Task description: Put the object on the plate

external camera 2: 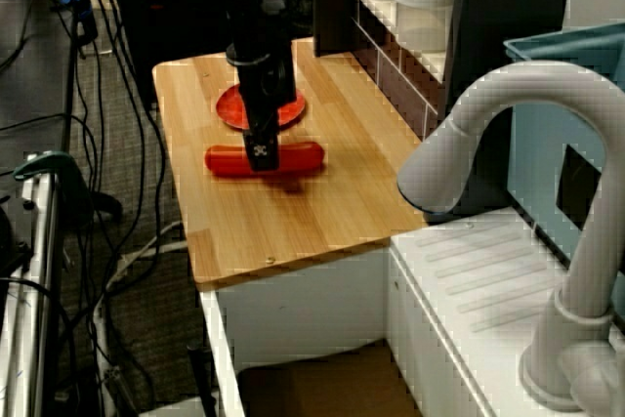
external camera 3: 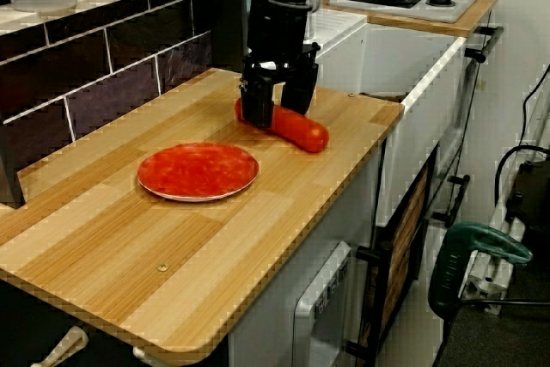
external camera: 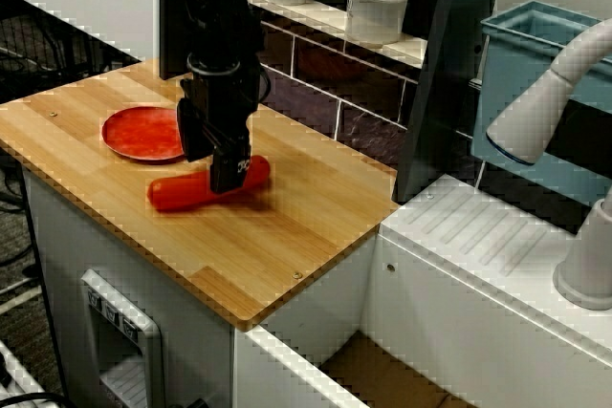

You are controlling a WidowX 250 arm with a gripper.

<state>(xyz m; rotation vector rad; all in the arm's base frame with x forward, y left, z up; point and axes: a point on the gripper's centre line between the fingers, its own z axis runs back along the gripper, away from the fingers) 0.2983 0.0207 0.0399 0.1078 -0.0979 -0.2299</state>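
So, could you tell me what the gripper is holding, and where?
The gripper straddles the red sausage near its middle, on the wooden counter; a closed grasp cannot be confirmed.

Arm vertical; fingers (external camera 3: 273, 107) down (spread)

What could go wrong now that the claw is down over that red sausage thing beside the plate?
The claw straddles the sausage near its middle, but a free end could tip or swing when lifted. The sausage looks smooth and glossy, so it might slip out. It also looks roughly as long as the plate is wide, so an end may overhang the low rim and roll off.
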